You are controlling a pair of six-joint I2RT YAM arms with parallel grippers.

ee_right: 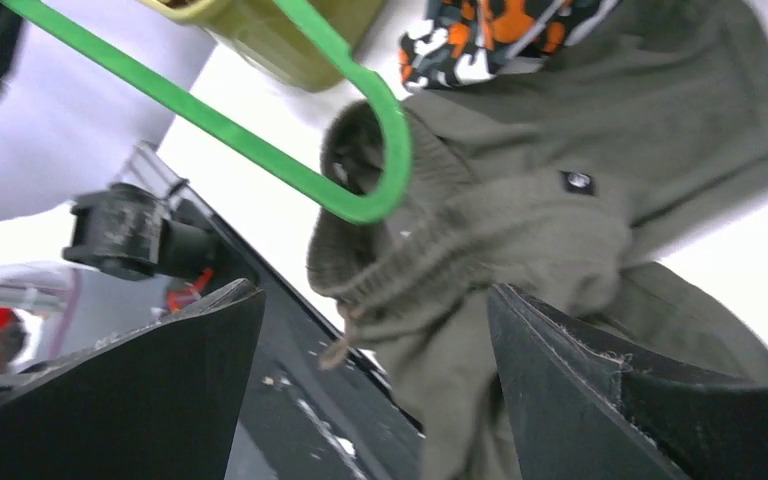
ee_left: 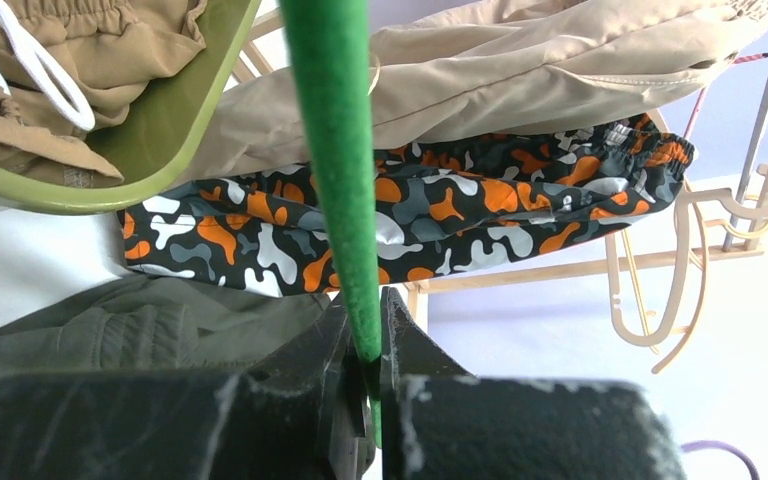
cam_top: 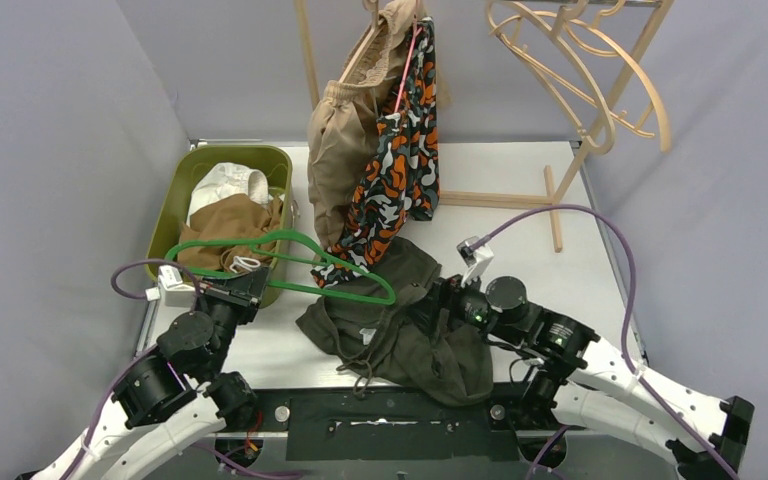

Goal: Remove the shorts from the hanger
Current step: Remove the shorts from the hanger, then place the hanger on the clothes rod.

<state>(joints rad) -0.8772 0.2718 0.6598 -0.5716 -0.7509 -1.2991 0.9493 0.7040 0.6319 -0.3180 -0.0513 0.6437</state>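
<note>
Tabletop (cam_top: 580, 200), near edge: olive shorts (cam_top: 400, 335) heaped; left gripper (ee_left: 365, 345) clamps green hanger (ee_left: 335, 150), right gripper (ee_right: 372, 295) spread wide.

olive shorts (cam_top: 400, 325) crumpled flat, camouflage shorts (cam_top: 400, 170) hanging

A bin (cam_top: 175, 190) on the left of the table (cam_top: 520, 180) has shorts (cam_top: 235, 215) in it. More shorts (cam_top: 345, 140) hang on a rack (cam_top: 572, 170) behind. One pair (cam_top: 410, 330) lies in front, with a hanger (cam_top: 260, 238) reaching over from the bin.
</note>
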